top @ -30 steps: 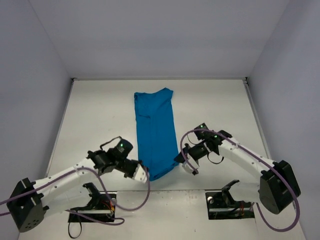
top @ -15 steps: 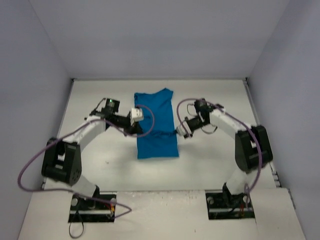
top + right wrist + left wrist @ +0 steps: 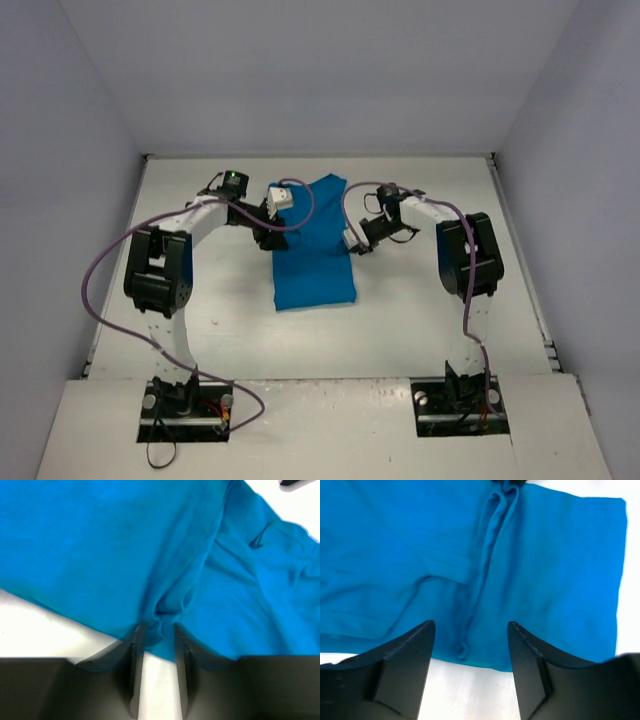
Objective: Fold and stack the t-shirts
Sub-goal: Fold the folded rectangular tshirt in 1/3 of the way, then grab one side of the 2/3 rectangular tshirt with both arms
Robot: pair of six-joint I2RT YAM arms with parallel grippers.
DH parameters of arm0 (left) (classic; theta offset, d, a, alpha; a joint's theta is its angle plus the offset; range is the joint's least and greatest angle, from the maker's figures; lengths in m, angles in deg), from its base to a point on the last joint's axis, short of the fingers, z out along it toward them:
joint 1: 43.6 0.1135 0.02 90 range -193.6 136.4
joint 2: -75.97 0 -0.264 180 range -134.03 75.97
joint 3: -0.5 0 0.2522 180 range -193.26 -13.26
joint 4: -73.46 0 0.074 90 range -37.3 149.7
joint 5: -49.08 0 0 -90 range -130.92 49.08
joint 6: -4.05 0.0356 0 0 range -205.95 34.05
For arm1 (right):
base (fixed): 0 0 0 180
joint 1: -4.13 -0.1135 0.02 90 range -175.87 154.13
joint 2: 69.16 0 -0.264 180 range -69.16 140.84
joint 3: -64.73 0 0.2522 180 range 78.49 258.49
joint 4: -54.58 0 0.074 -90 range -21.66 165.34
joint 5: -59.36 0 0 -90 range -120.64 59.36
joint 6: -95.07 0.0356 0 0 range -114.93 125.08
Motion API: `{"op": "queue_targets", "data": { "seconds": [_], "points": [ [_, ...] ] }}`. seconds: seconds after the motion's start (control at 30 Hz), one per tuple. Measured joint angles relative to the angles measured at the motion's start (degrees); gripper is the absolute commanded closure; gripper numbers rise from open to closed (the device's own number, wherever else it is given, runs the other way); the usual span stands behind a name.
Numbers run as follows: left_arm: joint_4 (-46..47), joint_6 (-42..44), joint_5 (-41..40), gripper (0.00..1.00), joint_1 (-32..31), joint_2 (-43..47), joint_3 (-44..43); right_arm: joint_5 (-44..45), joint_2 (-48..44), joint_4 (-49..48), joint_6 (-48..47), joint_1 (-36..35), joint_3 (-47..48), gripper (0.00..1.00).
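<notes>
The teal-blue t-shirt [image 3: 313,262] lies folded into a short rectangle at the far middle of the white table [image 3: 430,330]. My left gripper [image 3: 269,236] sits at its left edge. In the left wrist view that gripper [image 3: 470,628] stands open, wide apart, with a creased shirt [image 3: 550,575] edge lying flat past its tips and nothing held. My right gripper [image 3: 352,243] is at the shirt's right edge. Seen from the right wrist, the gripper [image 3: 156,628] has its jaws a little apart, with a pucker of the shirt [image 3: 100,545] loose between the tips.
Grey walls [image 3: 80,200] enclose the table on three sides. Both arms stretch far forward from their bases [image 3: 185,405], with purple cables [image 3: 105,265] looping beside them. The raised near ledge [image 3: 320,425] carries the two base mounts.
Both grippers carried the shirt's near hem to about the shirt's middle, folding up its near part. Both have now opened, the left wide, the right only a little.
</notes>
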Motion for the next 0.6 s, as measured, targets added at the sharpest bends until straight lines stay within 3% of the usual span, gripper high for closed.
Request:
{"op": "queue_targets", "data": {
  "seconds": [0.13,0.23,0.33,0.47,0.6],
  "points": [
    [-1.88,-1.87,-0.03,0.37,1.13,-0.48,-1.87,0.18,-0.81,-0.18,3.12,0.00,2.06,0.57],
    [-2.99,-3.37,-1.29,0.37,1.43,2.54,-1.87,1.02,-5.02,-0.16,5.29,0.00,1.41,0.66],
    [-2.73,-3.71,-5.02,0.37,0.70,9.22,0.13,2.55,-15.51,-1.20,5.61,-0.10,-4.46,0.72],
    [-0.69,-3.16,-12.01,0.37,-4.00,23.18,9.44,5.63,-32.33,-0.88,2.69,-1.69,-17.22,0.71],
    [4.66,-2.25,-19.24,0.35,-12.78,35.09,23.87,9.48,-39.83,-2.71,2.40,-6.07,-28.44,0.67]
  ]
}}
